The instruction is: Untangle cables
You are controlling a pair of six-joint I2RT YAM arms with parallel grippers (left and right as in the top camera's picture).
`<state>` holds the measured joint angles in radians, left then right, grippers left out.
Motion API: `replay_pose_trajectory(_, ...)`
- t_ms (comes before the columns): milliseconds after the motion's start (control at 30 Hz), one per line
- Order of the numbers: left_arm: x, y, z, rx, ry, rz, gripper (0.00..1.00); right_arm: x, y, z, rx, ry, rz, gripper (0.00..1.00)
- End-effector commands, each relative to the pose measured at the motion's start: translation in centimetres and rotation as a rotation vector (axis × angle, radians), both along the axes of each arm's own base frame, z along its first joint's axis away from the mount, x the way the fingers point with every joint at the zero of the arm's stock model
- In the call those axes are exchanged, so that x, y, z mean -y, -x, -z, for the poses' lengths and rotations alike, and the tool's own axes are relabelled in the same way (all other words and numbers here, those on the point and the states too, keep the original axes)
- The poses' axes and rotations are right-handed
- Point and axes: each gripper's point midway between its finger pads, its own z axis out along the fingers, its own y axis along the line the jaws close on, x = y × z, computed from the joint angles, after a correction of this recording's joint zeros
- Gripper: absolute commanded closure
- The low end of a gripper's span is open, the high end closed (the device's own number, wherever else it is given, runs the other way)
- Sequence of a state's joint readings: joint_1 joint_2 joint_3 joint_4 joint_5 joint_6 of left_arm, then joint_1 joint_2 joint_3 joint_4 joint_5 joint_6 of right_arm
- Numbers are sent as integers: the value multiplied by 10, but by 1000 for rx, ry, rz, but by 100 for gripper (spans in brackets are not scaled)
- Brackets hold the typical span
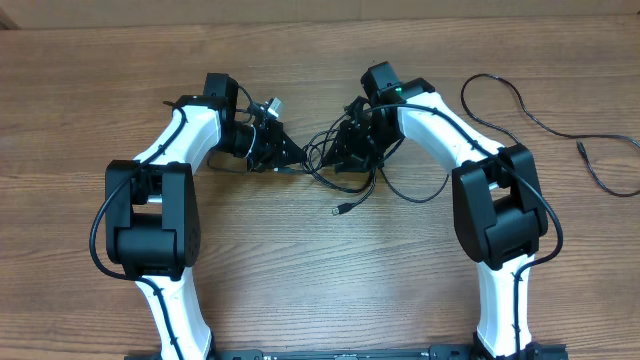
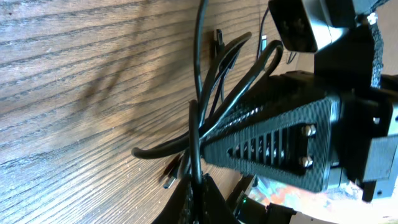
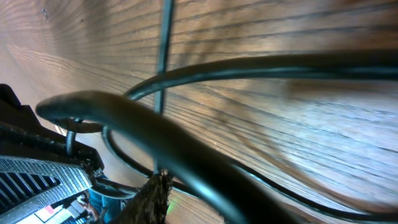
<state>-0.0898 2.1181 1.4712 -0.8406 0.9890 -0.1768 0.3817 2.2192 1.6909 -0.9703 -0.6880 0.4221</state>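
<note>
The left gripper (image 1: 293, 158) is squeezing shut on the cables (image 2: 199, 62). The tangle is lying at its 3 o'clock. The right gripper (image 1: 350, 152) is poking in; I cannot tell its grip. One loose cable (image 1: 520, 105) is lying at its 3 o'clock.

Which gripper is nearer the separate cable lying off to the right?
Right. The right gripper is on the side of the tangle facing that cable; the left gripper is on the tangle's other side, farther away.
</note>
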Motion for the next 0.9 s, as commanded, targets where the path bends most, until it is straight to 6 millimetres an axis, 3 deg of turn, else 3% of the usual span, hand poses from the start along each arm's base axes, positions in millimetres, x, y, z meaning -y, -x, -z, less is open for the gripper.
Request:
replay_pose_trajectory(0,4,4,0,-1,32,16,96,-6,-3,-2,18,-1,-11,71)
replay_pose_trajectory(533,9,4,-9,1,91,20,96,-15,-6,4,50,46,6,79)
replay_pose_trajectory(867,19,6,-32,-6,238,32,96,-22,-15,1,84,23,20,83)
